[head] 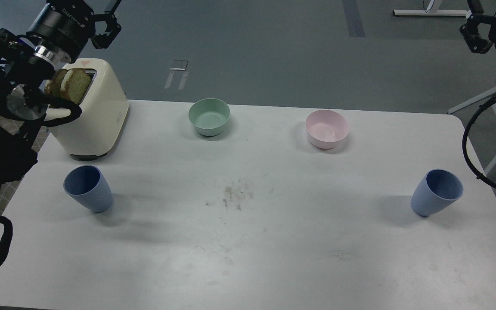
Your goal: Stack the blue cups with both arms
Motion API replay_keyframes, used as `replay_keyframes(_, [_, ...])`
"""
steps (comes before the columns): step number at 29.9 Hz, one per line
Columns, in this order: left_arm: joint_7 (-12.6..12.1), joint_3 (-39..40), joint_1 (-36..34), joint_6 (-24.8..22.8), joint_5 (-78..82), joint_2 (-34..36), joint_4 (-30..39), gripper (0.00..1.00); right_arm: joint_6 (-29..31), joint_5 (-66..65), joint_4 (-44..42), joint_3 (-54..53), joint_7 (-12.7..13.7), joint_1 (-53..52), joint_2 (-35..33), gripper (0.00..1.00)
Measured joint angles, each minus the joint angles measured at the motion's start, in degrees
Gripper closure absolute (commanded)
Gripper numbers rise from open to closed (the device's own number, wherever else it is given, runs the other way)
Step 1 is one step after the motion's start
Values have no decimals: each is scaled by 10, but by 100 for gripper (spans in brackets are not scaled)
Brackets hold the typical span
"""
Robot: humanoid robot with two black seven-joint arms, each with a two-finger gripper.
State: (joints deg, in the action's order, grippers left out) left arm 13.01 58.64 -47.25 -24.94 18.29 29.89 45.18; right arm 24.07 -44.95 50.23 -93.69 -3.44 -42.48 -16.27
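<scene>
Two blue cups stand upright on the white table (248, 241), far apart. One blue cup (88, 188) is at the left, in front of the toaster. The other blue cup (437, 192) is near the right edge. My left gripper (111, 20) hangs high at the top left, above the toaster, open and empty. My right gripper (472, 22) is raised at the top right, beyond the table's far corner, also open and empty. Both are well away from the cups.
A cream toaster (95, 116) with bread slices (69, 85) in it stands at the back left. A mint-green bowl (209, 117) and a pink bowl (327, 128) sit along the far edge. Scuff marks are mid-table.
</scene>
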Motion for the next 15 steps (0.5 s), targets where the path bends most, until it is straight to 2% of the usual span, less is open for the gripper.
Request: replay_keyframes(15, [-3, 4, -5, 0, -5, 3, -4, 2, 19, 1, -4, 5, 0, -1, -17, 0])
